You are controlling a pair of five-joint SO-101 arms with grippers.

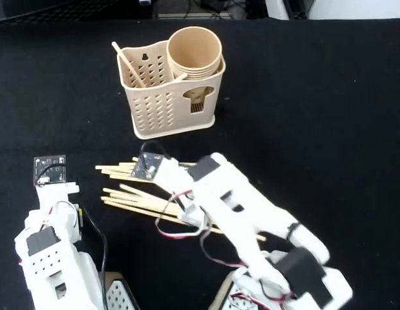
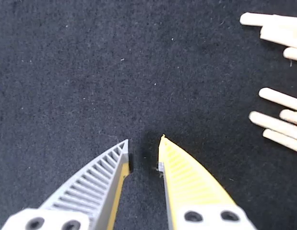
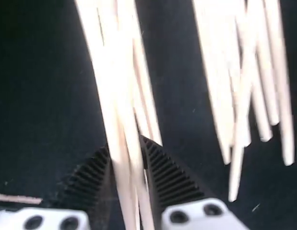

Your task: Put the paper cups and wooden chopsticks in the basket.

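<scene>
A beige perforated basket [image 1: 162, 106] stands at the back of the black table. Stacked paper cups [image 1: 194, 50] sit in its right compartment, and wooden chopsticks [image 1: 130, 64] lean in its left one. Several loose chopsticks [image 1: 125, 197] lie in a pile in the middle. My right gripper [image 3: 125, 143] is down on this pile, shut on a few chopsticks [image 3: 120, 103] that run between its black fingers; the high view shows the right gripper [image 1: 154, 177] over the pile. My left gripper [image 2: 144, 142] hovers slightly open over bare cloth, left of the pile, holding nothing.
Chopstick ends [image 2: 278, 120] lie a short way from the left gripper's yellow finger [image 2: 186, 177]. The left arm [image 1: 51, 245] stands at the front left and the right arm [image 1: 264, 226] crosses from the front right. Red and black cables [image 1: 180, 226] hang under it.
</scene>
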